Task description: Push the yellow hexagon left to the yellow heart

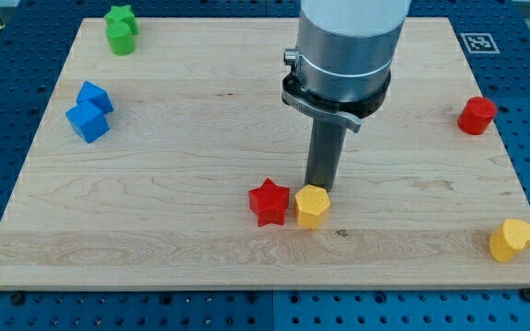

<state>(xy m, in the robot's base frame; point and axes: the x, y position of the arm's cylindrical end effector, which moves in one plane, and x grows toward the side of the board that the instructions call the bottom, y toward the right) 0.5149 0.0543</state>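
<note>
The yellow hexagon (311, 206) sits on the wooden board (155, 184) at bottom centre. The red star (269, 201) stands just left of it. The yellow heart (512, 240) lies near the board's bottom right corner, far to the right of the hexagon. My tip (320, 188) is right behind the hexagon, at its upper right edge, seemingly touching it.
A blue block (89, 111) lies at the left, a green block (120, 29) at the top left, and a red cylinder (477, 115) at the right. The arm's grey body (348, 46) hangs over the top centre. A marker tag (476, 42) sits at the top right corner.
</note>
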